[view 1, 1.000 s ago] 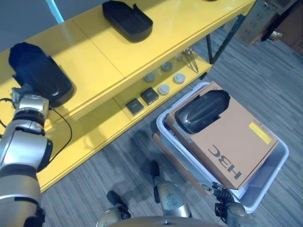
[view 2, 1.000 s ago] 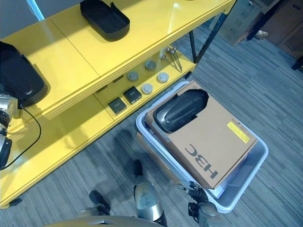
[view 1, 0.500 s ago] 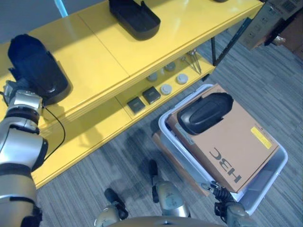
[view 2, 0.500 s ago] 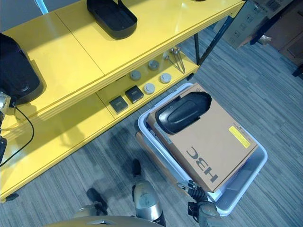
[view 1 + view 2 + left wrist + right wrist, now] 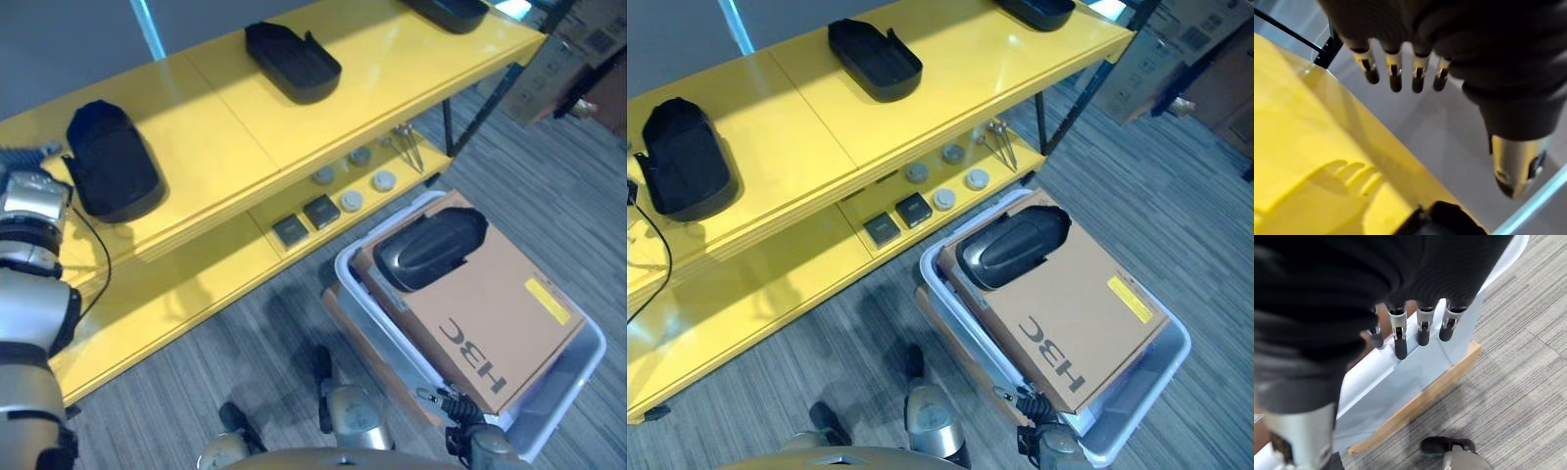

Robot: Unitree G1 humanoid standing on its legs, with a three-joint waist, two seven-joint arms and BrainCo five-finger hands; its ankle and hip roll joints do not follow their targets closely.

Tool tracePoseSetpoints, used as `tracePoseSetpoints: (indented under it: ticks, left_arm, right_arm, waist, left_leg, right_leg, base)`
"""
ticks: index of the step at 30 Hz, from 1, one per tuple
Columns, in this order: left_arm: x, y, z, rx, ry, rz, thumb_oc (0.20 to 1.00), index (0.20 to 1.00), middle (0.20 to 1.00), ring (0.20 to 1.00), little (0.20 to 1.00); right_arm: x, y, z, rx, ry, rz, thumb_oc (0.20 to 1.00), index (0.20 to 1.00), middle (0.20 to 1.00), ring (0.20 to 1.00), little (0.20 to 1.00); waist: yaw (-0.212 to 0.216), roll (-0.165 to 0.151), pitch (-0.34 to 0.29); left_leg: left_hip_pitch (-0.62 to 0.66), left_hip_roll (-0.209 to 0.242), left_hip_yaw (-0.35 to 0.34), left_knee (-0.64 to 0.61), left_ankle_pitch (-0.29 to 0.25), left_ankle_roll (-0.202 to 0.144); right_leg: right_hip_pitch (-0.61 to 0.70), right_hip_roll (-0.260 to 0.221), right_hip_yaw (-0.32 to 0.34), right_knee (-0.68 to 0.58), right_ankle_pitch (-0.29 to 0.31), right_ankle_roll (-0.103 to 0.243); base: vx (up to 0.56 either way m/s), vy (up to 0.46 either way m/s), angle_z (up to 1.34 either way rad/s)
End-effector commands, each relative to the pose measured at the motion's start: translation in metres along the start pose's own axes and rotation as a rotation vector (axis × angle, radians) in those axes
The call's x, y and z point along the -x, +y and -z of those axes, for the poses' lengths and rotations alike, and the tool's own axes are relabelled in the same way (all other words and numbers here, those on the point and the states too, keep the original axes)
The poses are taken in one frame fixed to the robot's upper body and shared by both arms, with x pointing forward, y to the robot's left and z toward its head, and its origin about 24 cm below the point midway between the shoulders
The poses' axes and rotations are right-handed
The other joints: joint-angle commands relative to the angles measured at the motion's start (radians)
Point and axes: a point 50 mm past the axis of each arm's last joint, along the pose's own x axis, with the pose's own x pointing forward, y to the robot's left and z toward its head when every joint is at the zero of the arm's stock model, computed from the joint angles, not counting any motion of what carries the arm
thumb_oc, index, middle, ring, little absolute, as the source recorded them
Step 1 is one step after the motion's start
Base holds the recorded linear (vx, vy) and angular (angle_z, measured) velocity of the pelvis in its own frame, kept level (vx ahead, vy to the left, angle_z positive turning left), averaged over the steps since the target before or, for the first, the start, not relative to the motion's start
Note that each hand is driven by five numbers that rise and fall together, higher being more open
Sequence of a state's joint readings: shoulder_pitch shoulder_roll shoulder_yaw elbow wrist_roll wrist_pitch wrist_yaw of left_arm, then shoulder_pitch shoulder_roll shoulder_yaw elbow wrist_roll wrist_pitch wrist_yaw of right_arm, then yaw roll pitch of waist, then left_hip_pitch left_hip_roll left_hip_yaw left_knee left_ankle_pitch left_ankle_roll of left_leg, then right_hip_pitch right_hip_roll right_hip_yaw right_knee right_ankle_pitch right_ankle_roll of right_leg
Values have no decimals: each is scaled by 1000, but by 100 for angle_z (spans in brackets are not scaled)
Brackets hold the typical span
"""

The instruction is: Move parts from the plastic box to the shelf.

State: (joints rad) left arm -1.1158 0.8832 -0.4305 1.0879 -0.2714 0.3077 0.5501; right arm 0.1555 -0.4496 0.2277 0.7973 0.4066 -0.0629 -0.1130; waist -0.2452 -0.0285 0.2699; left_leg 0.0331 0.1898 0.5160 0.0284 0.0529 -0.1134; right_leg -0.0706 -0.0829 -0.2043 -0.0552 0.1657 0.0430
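The left hand (image 5: pixel 29 157) is drawn back from the black part (image 5: pixel 110 162) on the yellow shelf (image 5: pixel 216 127). A second ago its fingers were against the part's near end; now a gap is seen between them, and the part is left lying alone on the top board. In the left wrist view the fingers (image 5: pixel 1395 73) are held straight above the board, touching nothing.
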Motion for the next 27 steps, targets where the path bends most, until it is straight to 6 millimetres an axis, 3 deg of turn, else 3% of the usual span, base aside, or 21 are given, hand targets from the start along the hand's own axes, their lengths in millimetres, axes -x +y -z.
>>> tracePoseSetpoints:
  ticks: [1, 6, 10, 11, 12, 13, 14, 19, 23, 27]
  left_arm:
    - [-3, 34, -28, 119, -242, -137, 1000, 1000, 1000, 1000, 1000]
    - [43, 21, -55, 311, -522, 67, 1000, 1000, 1000, 1000, 1000]
    - [105, -3, -36, 421, -626, 377, 1000, 1000, 1000, 1000, 1000]
    - [128, -16, -20, 479, -599, 494, 533, 533, 533, 533, 533]
    - [130, -17, -17, 484, -593, 507, 460, 460, 460, 460, 460]
    - [141, -23, -10, 501, -589, 552, 247, 247, 247, 247, 247]
    - [149, -27, -5, 532, -588, 596, 200, 200, 200, 200, 200]
    - [178, -48, 17, 676, -474, 756, 200, 200, 200, 200, 200]
    - [189, -69, 30, 717, -376, 803, 200, 200, 200, 200, 200]
    - [191, -86, 27, 788, -330, 813, 200, 200, 200, 200, 200]
  right_arm:
    - [12, -10, 21, 89, 34, 34, 1000, 1000, 1000, 1000, 1000]
    - [23, -6, 39, 109, 74, 36, 1000, 1000, 1000, 1000, 1000]
    - [30, 1, 47, 90, 82, 29, 1000, 1000, 1000, 1000, 1000]
    - [31, 5, 48, 76, 80, 25, 1000, 1000, 1000, 1000, 1000]
    - [32, 4, 48, 76, 81, 26, 1000, 1000, 1000, 1000, 1000]
    - [32, 6, 48, 74, 80, 25, 1000, 1000, 1000, 1000, 1000]
    - [32, 8, 47, 73, 77, 26, 1000, 1000, 1000, 1000, 1000]
    - [31, 9, 46, 52, 67, 45, 1000, 1000, 1000, 1000, 1000]
    - [29, 7, 46, 57, 68, 42, 1000, 1000, 1000, 1000, 1000]
    - [28, 8, 46, 82, 75, 30, 1000, 1000, 1000, 1000, 1000]
  waist:
    - [9, 5, -91]
    - [71, 13, -115]
    - [111, 7, -123]
    - [124, 3, -119]
    - [124, 3, -121]
    - [130, 3, -119]
    - [133, 3, -116]
    - [143, 0, -94]
    - [132, -8, -84]
    - [109, -13, -81]
  left_leg:
    - [-116, 80, 28, 114, -5, 6]
    - [-81, 53, -1, 68, 0, 11]
    - [-64, 40, -27, 47, -6, 13]
    - [-63, 35, -35, 43, -7, 14]
    - [-63, 34, -36, 42, -8, 15]
    - [-65, 34, -40, 42, -8, 15]
    - [-68, 33, -43, 42, -9, 16]
    - [-85, 35, -45, 41, -6, 14]
    - [-88, 44, -32, 45, -3, 11]
    - [-89, 59, -11, 61, -3, 9]
  right_leg:
    - [35, -73, -11, 53, -123, 89]
    - [79, -82, -45, 37, -124, 98]
    - [103, -88, -65, 33, -133, 104]
    - [106, -88, -70, 33, -134, 106]
    - [107, -88, -70, 33, -134, 106]
    - [105, -88, -72, 35, -136, 108]
    - [104, -88, -72, 34, -135, 110]
    - [94, -87, -74, 25, -125, 114]
    - [88, -83, -68, 20, -116, 114]
    - [81, -79, -57, 25, -114, 111]
  base:
    - [69, 61, 6]
    - [66, 44, 13]
    - [33, 11, 19]
    - [-10, 3, 29]
    - [-26, 0, 25]
    - [-33, -3, 16]
    - [-35, -5, 11]
    - [-86, -21, 3]
    - [-42, -48, -5]
    - [-4, -41, -15]
